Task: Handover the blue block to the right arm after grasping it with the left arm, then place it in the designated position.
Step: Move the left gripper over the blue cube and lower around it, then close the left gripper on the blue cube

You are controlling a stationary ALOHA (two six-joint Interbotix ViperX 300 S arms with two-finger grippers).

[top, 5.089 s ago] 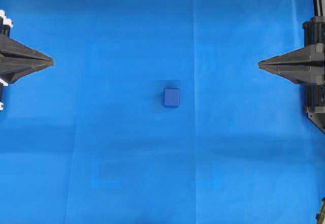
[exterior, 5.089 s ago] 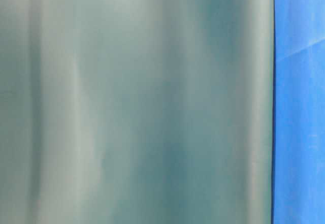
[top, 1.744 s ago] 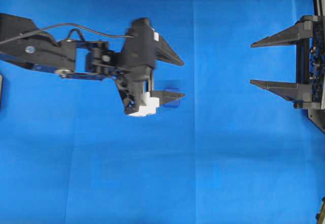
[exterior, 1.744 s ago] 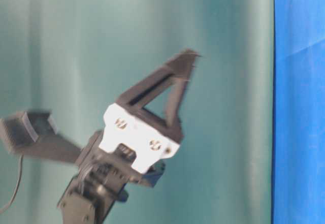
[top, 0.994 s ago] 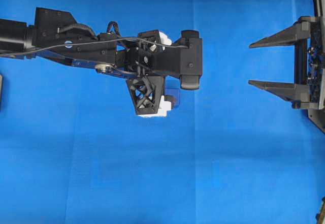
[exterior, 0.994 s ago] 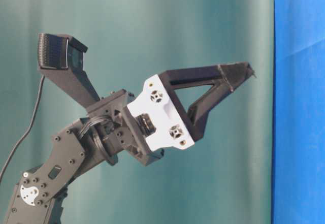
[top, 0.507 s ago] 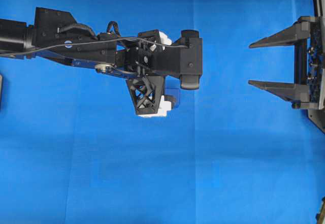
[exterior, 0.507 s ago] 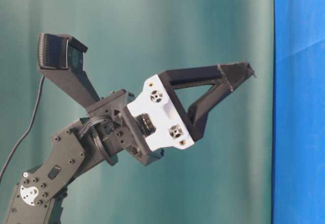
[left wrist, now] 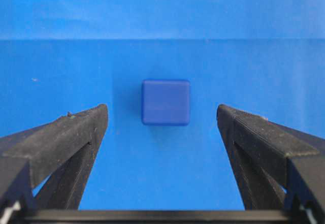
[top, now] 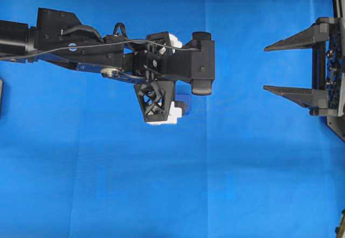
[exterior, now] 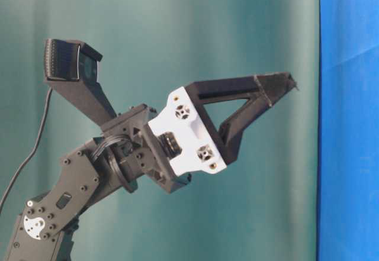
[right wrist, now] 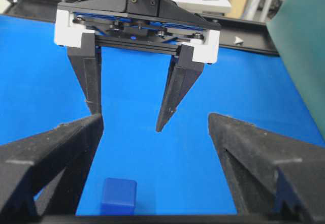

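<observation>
Blue block (left wrist: 165, 102) lying on blue cloth (top: 161, 195), untouched, centred between the spread fingers of the left gripper (right wrist: 127, 117) poised above it; right gripper (top: 265, 68) likewise spread, well apart at the cloth's edge.

The left arm (top: 108, 62), formerly retracted at the left edge, reaches over the cloth's centre, its gripper (left wrist: 162, 120) spread wide above the blue block (left wrist: 165, 102). The right gripper (top: 267, 68), once closed, gapes.
</observation>
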